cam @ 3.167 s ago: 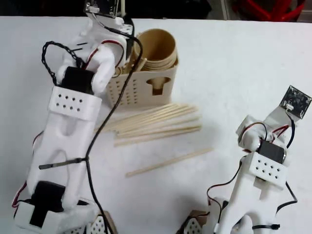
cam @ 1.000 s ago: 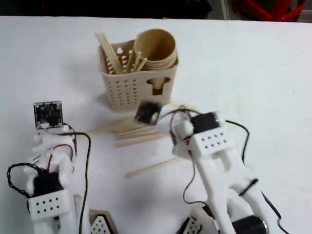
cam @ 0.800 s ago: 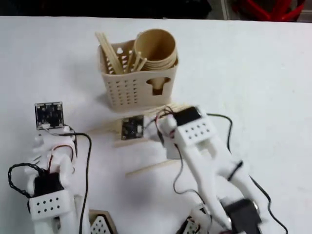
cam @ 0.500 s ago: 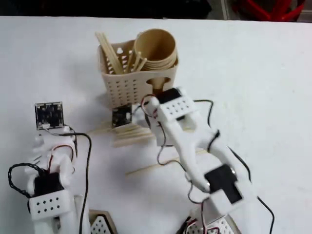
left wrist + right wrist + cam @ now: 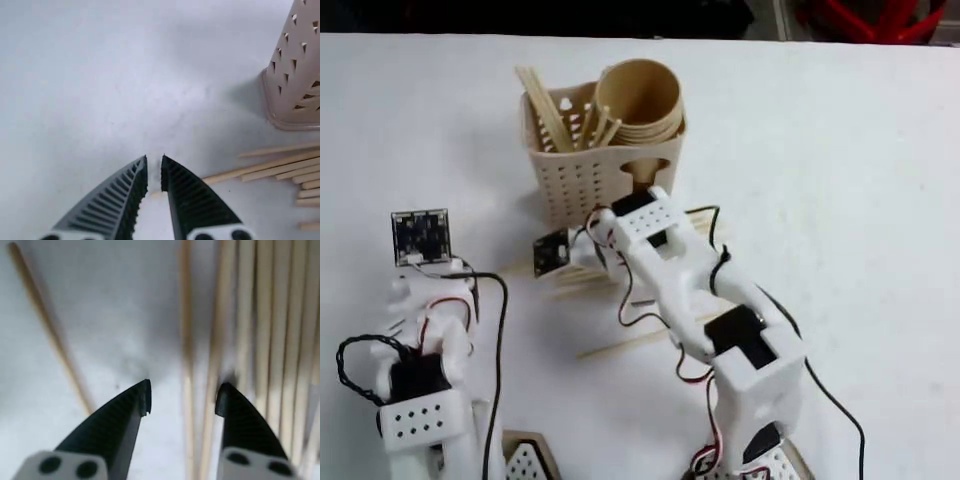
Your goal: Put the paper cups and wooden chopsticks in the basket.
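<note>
Right gripper (jaws apart) over 2 chopsticks near basket.

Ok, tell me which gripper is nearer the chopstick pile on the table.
Right. The right gripper hangs open over the chopstick pile; the left gripper sits short of its ends.

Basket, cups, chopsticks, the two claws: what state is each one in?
Basket: upright, partly filled.
Paper cups: stacked in the basket.
Chopsticks in basket: standing, leaning.
Loose chopsticks: lying flat beside the basket.
Left gripper: nearly shut, empty.
Right gripper: open above the loose chopsticks.
</note>
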Action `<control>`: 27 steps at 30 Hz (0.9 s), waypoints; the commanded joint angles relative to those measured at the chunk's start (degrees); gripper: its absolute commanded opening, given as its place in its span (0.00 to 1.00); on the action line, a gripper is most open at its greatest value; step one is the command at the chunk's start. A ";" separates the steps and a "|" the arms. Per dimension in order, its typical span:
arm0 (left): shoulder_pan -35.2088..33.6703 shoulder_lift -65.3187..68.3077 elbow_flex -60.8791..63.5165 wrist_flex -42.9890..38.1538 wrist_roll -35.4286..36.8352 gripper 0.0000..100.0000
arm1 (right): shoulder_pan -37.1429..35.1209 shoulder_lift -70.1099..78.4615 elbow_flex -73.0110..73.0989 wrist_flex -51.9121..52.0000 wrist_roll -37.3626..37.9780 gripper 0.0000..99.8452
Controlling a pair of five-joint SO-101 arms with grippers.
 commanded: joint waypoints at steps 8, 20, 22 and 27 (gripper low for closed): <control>-0.66 -0.92 -0.26 -1.49 -0.44 0.07 | -0.75 2.51 -1.23 -1.01 0.09 0.03; -0.66 -0.92 -0.18 -1.49 -0.44 0.07 | -1.27 -0.13 -1.14 1.19 -2.37 0.02; -0.66 -0.92 -0.18 -1.49 -0.44 0.07 | -1.63 -0.04 -1.05 1.19 -2.37 0.02; -0.66 -0.92 -0.18 -1.49 -0.44 0.07 | -3.03 2.42 -1.05 1.19 -2.46 0.09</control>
